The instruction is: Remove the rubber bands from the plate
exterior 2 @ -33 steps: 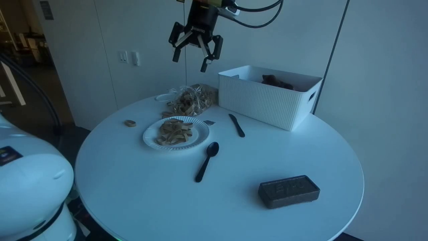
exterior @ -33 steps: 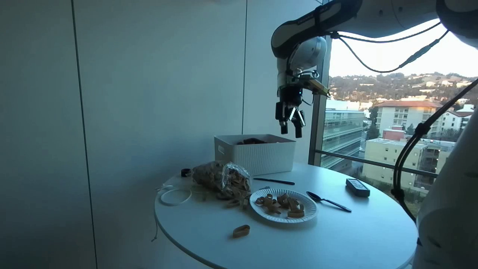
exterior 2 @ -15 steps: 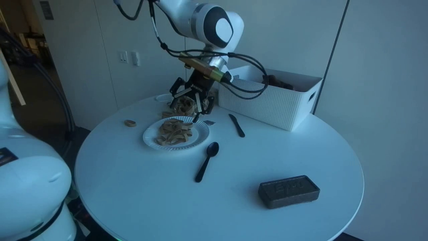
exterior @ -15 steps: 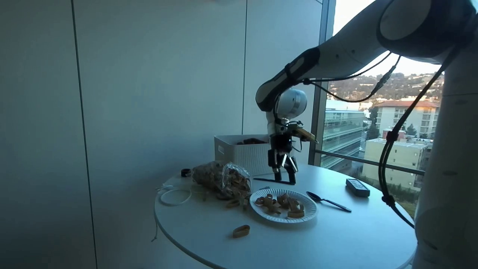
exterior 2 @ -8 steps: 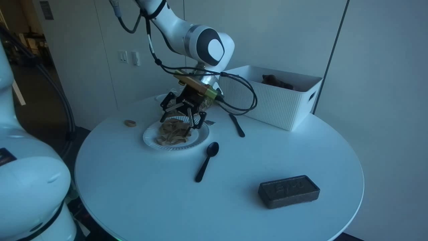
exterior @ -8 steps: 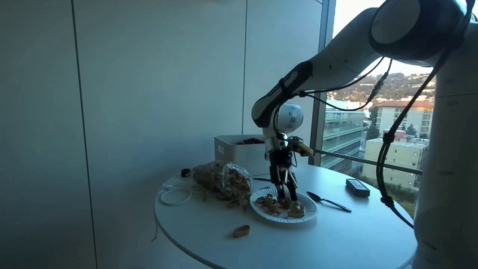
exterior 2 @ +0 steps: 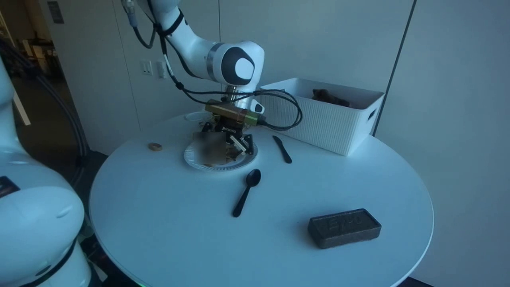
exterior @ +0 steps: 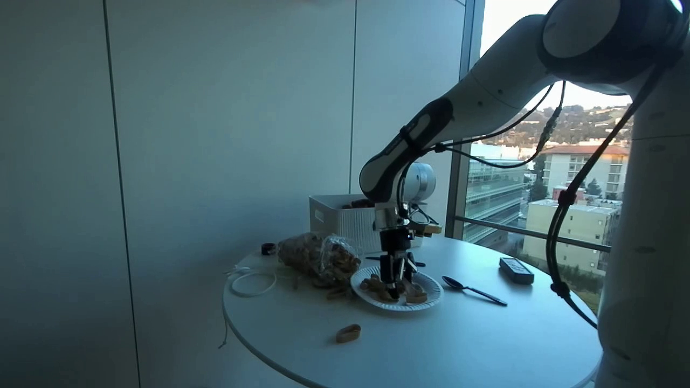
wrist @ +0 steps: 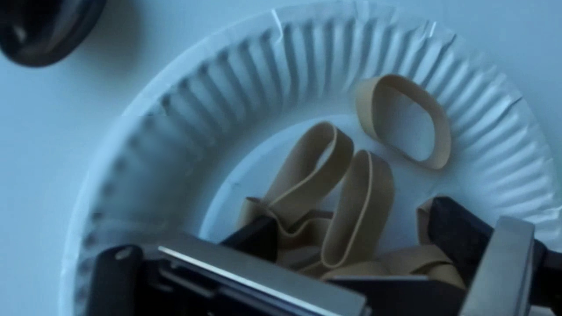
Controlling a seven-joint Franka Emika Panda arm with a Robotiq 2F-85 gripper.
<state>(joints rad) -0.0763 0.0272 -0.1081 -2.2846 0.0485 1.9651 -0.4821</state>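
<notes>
The white plate (wrist: pixel 307 66) with its fluted rim fills most of the wrist view; both exterior views show it on the round table (exterior: pixel 485 345). Tan rubber bands (wrist: pixel 377 197) lie heaped in its middle, and a separate loop (wrist: pixel 441 140) leans towards the rim. My gripper (wrist: pixel 351 228) is down at the plate, wide open, several bands lying between its fingertips. Its left fingertip (wrist: pixel 259 239) touches a band, and another band shows beside the right one. In an exterior view a blurred patch hides part of the gripper (exterior 2: pixel 233 145) and heap.
A clear bag (exterior: pixel 318 258) of brown bands lies beside the plate, and a lone band (exterior: pixel 348 333) lies apart on the table. A black spoon (exterior 2: pixel 246 191), black knife (exterior 2: pixel 283 149), white box (exterior 2: pixel 310 123) and dark block (exterior 2: pixel 344 228) stand or lie around.
My gripper has come down from high above the table to the bands on the plate, turning more upright. The plate has slid a little away from the robot base, towards the bag and box.
</notes>
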